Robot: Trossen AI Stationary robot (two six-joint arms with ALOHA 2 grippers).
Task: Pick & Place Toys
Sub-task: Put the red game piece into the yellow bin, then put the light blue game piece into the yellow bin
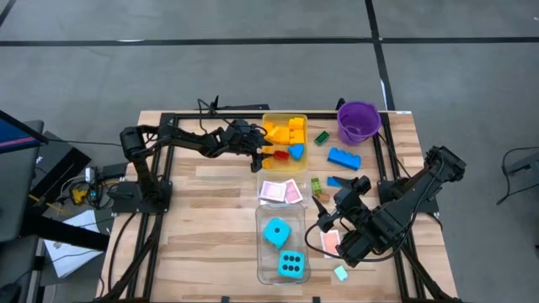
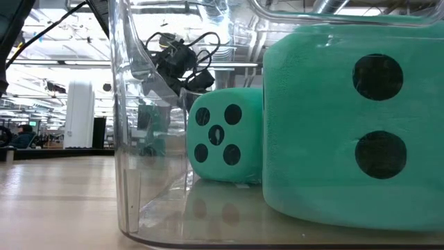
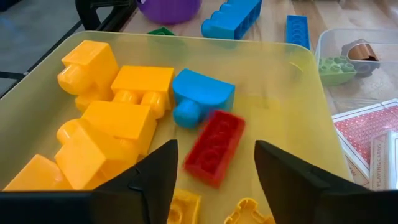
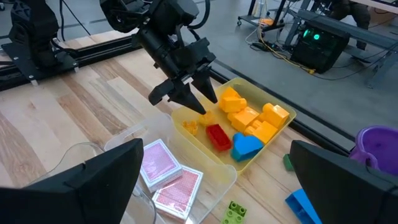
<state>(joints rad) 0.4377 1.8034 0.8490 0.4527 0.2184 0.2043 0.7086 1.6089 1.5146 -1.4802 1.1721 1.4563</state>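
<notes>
A light wooden table (image 1: 210, 252) carries two dark robot arms and a scatter of toys. The left arm reaches in from the table's left side, and the left gripper (image 4: 189, 99) hangs over the near end of a yellow-tinted rectangular plastic tray (image 1: 283, 118) at the far middle of the table. Its two fingers stand parted with nothing between them; a flat red plastic brick (image 3: 214, 146) lies in the tray directly below the gap. The right arm rests at the table's right side, and the right gripper (image 1: 324, 220) sits high with its fingers spread wide, holding nothing.

A clear rectangular plastic tray (image 1: 263, 244) near the front edge holds two cyan foam dice with black dots (image 1: 276, 232), one behind the other. A round purple plastic bucket (image 1: 358, 120) stands at the far right. In the yellow tray, chunky yellow plastic bricks (image 3: 118, 115) are piled beside a blue rounded brick (image 3: 199, 96), which touches the red one. Between the two trays lie pink-backed playing cards (image 1: 280, 191). A long blue plastic brick (image 1: 344, 157) lies on the wood near the bucket, with a small dark green brick (image 1: 322, 137) and a small lime green brick (image 1: 316, 184) nearby.
</notes>
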